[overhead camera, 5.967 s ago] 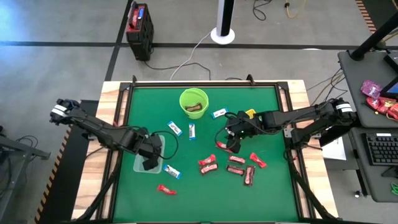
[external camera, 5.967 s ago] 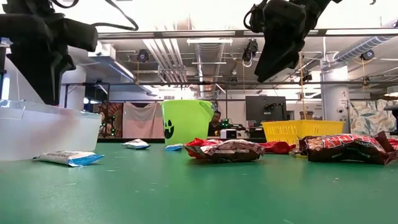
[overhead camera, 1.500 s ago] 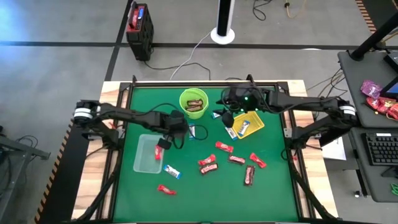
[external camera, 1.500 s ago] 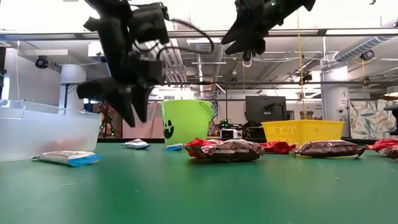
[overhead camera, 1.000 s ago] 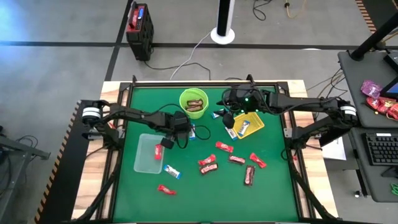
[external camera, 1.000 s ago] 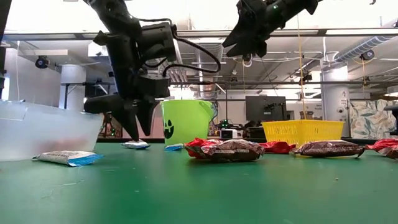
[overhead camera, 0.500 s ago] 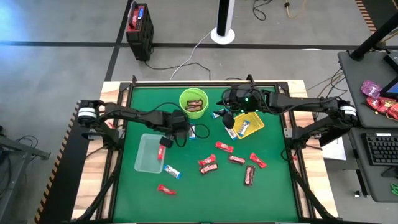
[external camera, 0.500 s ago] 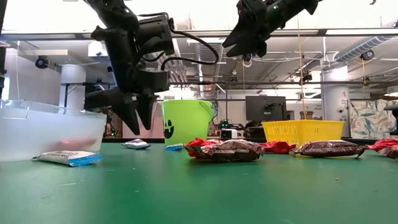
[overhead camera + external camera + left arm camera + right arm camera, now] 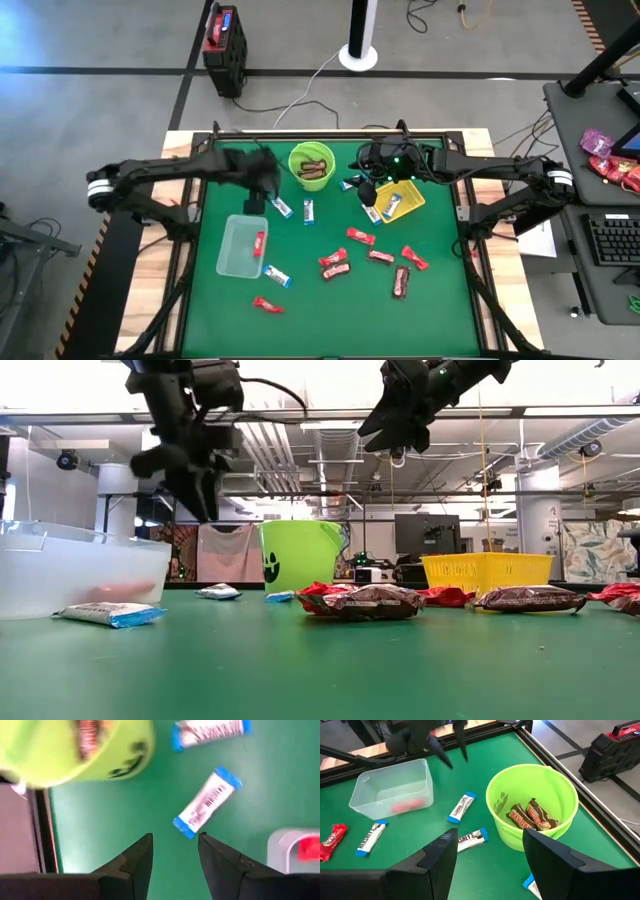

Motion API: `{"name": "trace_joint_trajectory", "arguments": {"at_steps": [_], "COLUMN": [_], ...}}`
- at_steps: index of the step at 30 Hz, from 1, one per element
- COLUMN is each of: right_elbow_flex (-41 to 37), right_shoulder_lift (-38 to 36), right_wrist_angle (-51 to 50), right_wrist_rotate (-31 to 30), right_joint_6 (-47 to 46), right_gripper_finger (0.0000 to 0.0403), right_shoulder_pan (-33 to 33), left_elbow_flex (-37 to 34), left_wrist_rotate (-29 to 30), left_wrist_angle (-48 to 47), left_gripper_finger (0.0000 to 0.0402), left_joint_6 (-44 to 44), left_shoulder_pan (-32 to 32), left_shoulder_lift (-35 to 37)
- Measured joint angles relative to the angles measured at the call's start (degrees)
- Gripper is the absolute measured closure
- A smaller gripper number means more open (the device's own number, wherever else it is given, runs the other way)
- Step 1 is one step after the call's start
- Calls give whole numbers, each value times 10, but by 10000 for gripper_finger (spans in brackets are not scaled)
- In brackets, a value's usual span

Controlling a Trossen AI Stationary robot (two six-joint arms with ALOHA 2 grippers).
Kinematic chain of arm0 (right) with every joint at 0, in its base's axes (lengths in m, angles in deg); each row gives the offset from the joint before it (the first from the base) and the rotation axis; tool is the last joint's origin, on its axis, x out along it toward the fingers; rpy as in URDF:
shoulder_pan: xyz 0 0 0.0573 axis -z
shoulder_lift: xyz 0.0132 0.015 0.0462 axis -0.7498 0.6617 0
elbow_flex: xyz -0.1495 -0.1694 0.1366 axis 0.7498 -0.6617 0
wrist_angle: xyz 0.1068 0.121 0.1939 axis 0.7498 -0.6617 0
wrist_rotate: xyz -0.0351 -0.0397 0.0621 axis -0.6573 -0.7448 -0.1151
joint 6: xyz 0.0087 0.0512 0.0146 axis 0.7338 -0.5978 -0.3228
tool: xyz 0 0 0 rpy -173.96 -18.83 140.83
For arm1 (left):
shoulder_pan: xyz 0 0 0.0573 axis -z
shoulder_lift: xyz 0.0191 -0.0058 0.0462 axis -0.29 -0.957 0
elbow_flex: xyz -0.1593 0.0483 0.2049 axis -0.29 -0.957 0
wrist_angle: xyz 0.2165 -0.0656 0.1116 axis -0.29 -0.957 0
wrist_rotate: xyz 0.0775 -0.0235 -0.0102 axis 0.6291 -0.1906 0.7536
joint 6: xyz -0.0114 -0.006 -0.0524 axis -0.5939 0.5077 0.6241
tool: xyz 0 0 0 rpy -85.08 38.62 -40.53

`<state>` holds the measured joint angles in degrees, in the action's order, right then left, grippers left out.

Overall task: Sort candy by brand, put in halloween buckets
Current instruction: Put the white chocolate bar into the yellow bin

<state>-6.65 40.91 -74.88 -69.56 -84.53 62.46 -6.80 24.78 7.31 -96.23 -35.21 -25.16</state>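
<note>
We see the left gripper (image 9: 254,203) raised above the green table (image 9: 300,300), fingers spread and holding nothing, between the clear tub (image 9: 240,250) and the lime-green bucket (image 9: 311,165). The tub sits toward the table's left edge and has one red bar (image 9: 260,240) inside. The bucket stands near the far edge, middle, and holds dark brown bars (image 9: 530,817) (we count about two, hard to be sure). The right gripper (image 9: 367,192) hangs in the air just beside the yellow tray (image 9: 412,196), fingers apart and empty; the tray is right of the bucket and has a blue-and-white bar (image 9: 393,204) in it. Loose blue-and-white bars lie on the table: one (image 9: 283,207) and another (image 9: 309,210) below the bucket, one (image 9: 352,182) between bucket and tray, one (image 9: 277,276) by the tub's near corner. Red and maroon bars (image 9: 335,264) are scattered over the near right part of the table, with a single red bar (image 9: 267,304) toward the near edge below the tub.
</note>
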Motion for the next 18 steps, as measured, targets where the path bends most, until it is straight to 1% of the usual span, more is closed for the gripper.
{"name": "trace_joint_trajectory", "arguments": {"at_steps": [3, 6, 9, 11, 14, 16, 18], "right_elbow_flex": [0, -1, -3, -8, -18, -26, -34], "right_shoulder_lift": [0, 0, 0, 0, 0, 0, -1], "right_wrist_angle": [0, 0, 1, 0, 0, 0, -1], "right_wrist_rotate": [0, 0, 0, 0, 0, 0, 0], "right_joint_6": [0, 1, 2, 5, 0, -5, -10], "right_gripper_finger": [186, 186, 186, 186, 186, 188, 188], "right_shoulder_pan": [0, 0, 0, 0, -4, -9, -14], "left_elbow_flex": [0, 0, 0, 0, 0, -1, -1], "left_wrist_rotate": [-51, -95, -88, -73, -66, -71, -72], "left_wrist_angle": [12, 14, 25, 32, 44, 60, 66], "left_gripper_finger": [261, 268, 279, 286, 301, 321, 351], "left_joint_6": [58, 87, 80, 62, 26, 27, 51], "left_shoulder_pan": [-54, -86, -84, -84, -86, -81, -73], "left_shoulder_lift": [20, 6, -8, -13, -21, -35, -52]}}
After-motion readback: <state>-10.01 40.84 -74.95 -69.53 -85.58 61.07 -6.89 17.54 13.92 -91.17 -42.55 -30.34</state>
